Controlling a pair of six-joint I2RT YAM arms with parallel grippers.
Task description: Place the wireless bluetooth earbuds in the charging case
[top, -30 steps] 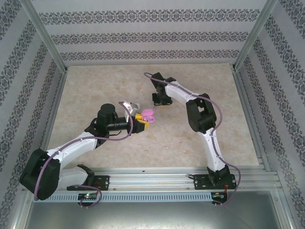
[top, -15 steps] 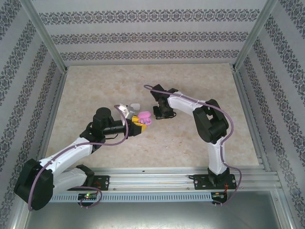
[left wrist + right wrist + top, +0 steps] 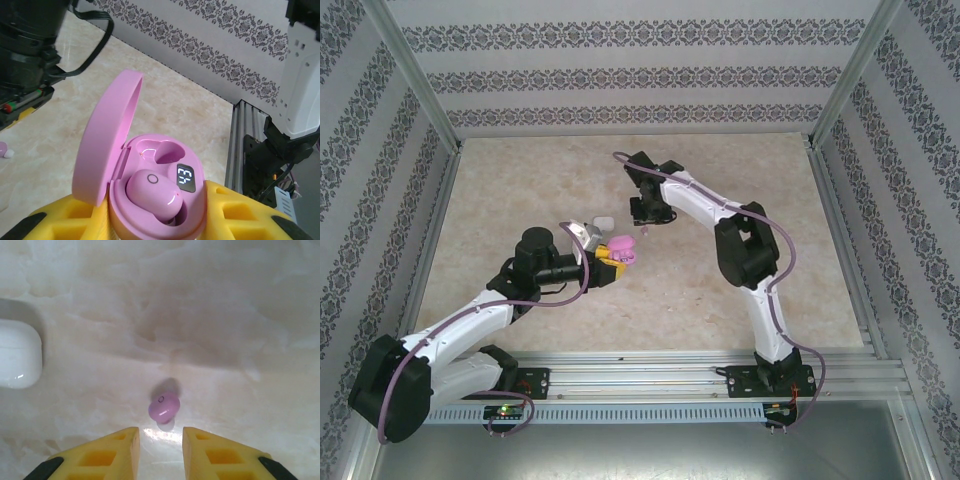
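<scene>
Roughly halfway, I judged: left end effector (image 3: 160, 222) clamped charging case (image 3: 107, 145), lid up, seated bud (image 3: 152, 195) in one socket, other empty. Right end effector (image 3: 160, 447) hung open over loose bud (image 3: 164, 407), lower centre, on worktop (image 3: 225, 315).

Purple plastic pebble earbud (image 3: 164, 407) lies six o'clock of right gripper (image 3: 160, 437); another earbud (image 3: 152, 192) sits inside open pink plastic charging case (image 3: 107, 150).

Two purple earbuds (image 3: 164, 407) (image 3: 152, 192); two cases (image 3: 105, 145) (image 3: 17, 360)
</scene>
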